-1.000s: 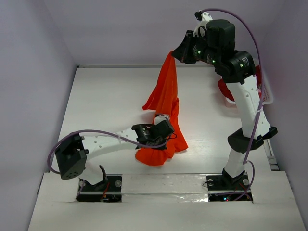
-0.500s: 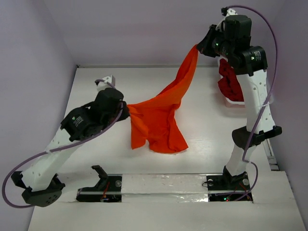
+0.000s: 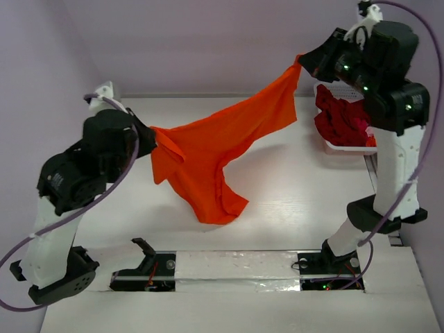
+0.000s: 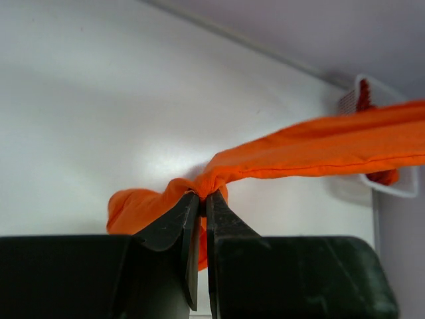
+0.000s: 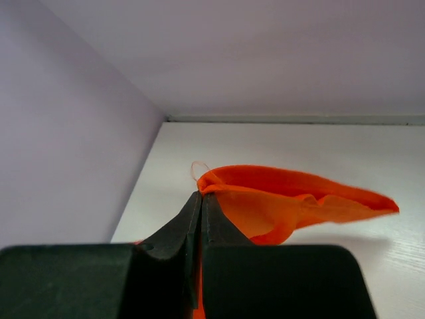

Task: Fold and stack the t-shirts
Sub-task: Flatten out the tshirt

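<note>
- I see my left gripper (image 3: 151,132) clamped on the orange t-shirt (image 3: 208,152) at nine o'clock.
- My right gripper (image 3: 302,61) pinches its other end at one o'clock.

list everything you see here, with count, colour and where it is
orange t-shirt: one, bright orange, stretched in the air between the two grippers, its lower part hanging toward the table
dark red shirts: a heap, count unclear, dark red, in the basket
basket: one, white plastic lattice, far right part of the table
table: one, white, beneath everything
left gripper: one, black, shut on one end of the orange t-shirt, on the left side
right gripper: one, black, shut on the other end, raised high at the far right
</note>
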You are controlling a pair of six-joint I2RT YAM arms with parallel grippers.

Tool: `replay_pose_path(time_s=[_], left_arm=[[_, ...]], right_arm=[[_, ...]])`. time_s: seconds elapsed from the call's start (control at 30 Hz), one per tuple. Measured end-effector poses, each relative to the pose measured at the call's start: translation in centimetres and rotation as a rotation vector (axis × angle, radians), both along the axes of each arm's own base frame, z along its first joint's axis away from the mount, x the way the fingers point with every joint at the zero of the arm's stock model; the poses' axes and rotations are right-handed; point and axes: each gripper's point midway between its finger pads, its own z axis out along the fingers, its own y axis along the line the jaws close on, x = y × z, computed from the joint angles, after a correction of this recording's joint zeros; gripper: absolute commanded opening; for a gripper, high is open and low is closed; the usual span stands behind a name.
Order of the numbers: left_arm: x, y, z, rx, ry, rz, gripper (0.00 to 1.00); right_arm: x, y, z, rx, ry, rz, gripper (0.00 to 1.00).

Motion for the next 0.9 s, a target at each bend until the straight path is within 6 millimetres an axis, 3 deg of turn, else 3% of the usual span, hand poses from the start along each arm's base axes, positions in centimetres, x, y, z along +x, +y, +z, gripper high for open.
replay_pose_path(time_s=[0.1,0.23,0.4,0.53,0.67,0.9], left_arm=[[-0.5,1.0,3.9,-0.047,-0.102,0.01,0.0],[-1.0,2.0,7.0,-0.071,-0.196,0.009,0.0],[-2.1,3.2,11.6,-0.123,-0.314,0.003,0.0],[-2.9,3.9,13.2,-0.146,-0.368,0.002,0.0],[-3.9,4.5,14.2,-0.182,-0.411,-0.013,0.0],[-5.8,4.5,14.3,-0.246,-0.445,-0.078,0.0]], right_arm=[[-3.1,-1.0,2.9,0.032,-0.08,0.009,0.0],[-7.7,-2.0,6.6,0.075,-0.195,0.038,0.0],[-11.4,-2.7,9.7,0.121,-0.297,0.058,0.0],[-12.6,-3.0,10.3,0.139,-0.317,0.061,0.0],[-13.2,-3.2,9.2,0.148,-0.287,0.06,0.0],[-14.6,-3.6,9.2,0.152,-0.29,0.059,0.0]])
